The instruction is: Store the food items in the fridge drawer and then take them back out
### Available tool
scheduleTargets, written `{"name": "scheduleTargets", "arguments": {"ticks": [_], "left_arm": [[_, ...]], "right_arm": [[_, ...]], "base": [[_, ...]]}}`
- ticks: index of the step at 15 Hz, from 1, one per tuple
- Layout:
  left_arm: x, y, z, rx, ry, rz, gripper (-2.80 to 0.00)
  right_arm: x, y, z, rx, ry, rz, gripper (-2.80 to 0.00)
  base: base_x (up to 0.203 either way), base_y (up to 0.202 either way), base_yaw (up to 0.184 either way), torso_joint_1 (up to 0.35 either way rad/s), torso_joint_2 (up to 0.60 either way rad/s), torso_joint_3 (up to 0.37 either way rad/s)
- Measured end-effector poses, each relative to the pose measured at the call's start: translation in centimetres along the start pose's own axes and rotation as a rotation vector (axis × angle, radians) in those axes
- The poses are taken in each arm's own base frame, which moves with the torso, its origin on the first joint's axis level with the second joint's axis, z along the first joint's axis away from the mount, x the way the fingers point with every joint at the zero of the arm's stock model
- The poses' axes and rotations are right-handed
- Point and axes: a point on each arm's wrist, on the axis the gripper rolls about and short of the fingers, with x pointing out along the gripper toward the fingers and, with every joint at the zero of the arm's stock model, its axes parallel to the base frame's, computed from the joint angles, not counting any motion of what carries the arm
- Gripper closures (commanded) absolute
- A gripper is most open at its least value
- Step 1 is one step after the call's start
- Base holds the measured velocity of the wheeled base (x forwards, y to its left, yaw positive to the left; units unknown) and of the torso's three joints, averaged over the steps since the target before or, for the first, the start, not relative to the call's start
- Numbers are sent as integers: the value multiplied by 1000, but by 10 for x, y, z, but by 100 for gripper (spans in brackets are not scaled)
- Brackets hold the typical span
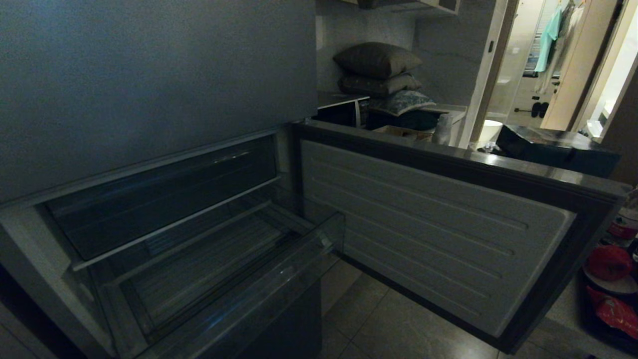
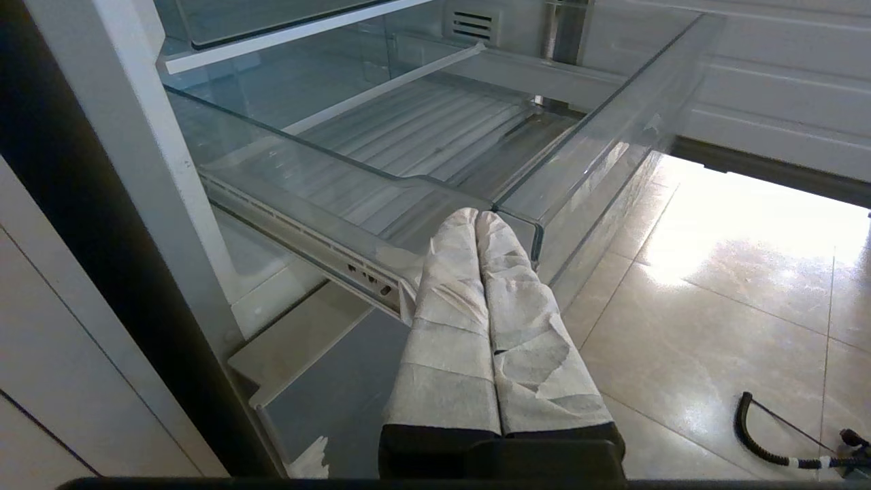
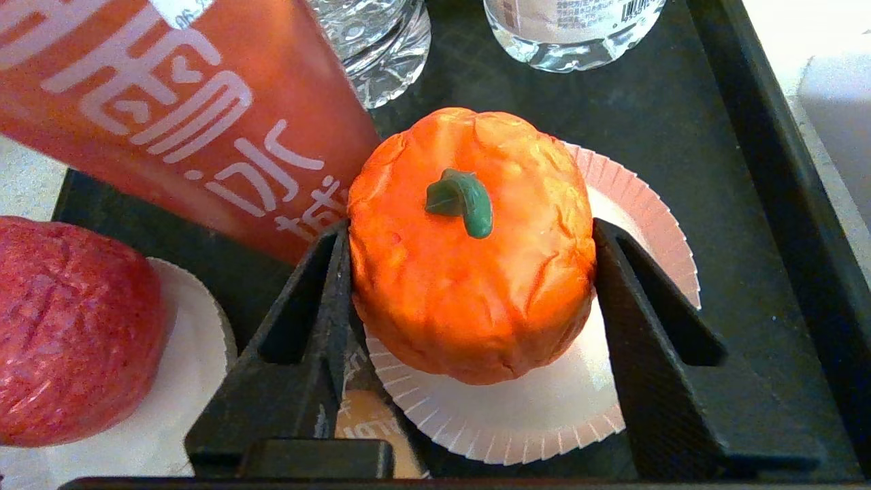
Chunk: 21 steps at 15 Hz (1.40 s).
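The pumpkin bun (image 3: 469, 252) is a round, orange, wrinkled lump with a small green stem on top, sitting on a white fluted paper liner (image 3: 612, 395) inside a black tray (image 3: 762, 204). The right gripper (image 3: 471, 272) has one black finger against each flank of the bun; they look to be pressing it, though whether it is lifted off the liner I cannot tell. Beside it lies a red bun (image 3: 68, 327) on its own liner, with a red cup (image 3: 170, 116) and two clear bottles (image 3: 571, 27) behind. The drawer (image 2: 435, 136), clear plastic with a ribbed floor, stands pulled out below a flat shelf (image 1: 164, 229), the fridge door (image 1: 428, 234) swung wide. The left gripper (image 2: 476, 224), wrapped in white, hangs by the drawer's corner, fingers pressed together.
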Motion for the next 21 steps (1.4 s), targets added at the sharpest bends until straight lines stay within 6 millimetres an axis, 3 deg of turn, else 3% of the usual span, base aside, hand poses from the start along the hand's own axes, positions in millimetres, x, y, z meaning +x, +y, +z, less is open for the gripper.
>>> {"name": "scheduleTargets", "arguments": {"ticks": [2, 4, 7, 11, 13, 15, 19, 21], "left_arm": [[0, 0, 0, 0, 0, 1, 0], [0, 0, 0, 0, 0, 1, 0], [0, 0, 0, 0, 0, 1, 0], [0, 0, 0, 0, 0, 0, 0], [0, 0, 0, 0, 0, 0, 0], [0, 0, 0, 0, 0, 0, 0], [0, 0, 0, 0, 0, 0, 0], [0, 0, 0, 0, 0, 0, 0]], "right_arm": [[-10, -1, 2, 7, 6, -12, 0], [-32, -1, 12, 16, 0, -36, 0], [-92, 13, 36, 3, -72, -84, 0], [-196, 48, 48, -79, -227, -125, 0], [-248, 68, 38, -136, -316, -133, 0], [-291, 92, 16, -185, -391, -96, 0], [-344, 141, -27, -282, -499, 172, 0], [-373, 144, -46, -327, -543, 311, 0]], "base": [[0, 0, 0, 0, 0, 0], [0, 0, 0, 0, 0, 0], [0, 0, 0, 0, 0, 0], [0, 0, 0, 0, 0, 0], [0, 0, 0, 0, 0, 0], [0, 0, 0, 0, 0, 0], [0, 0, 0, 0, 0, 0], [0, 0, 0, 0, 0, 0]]}}
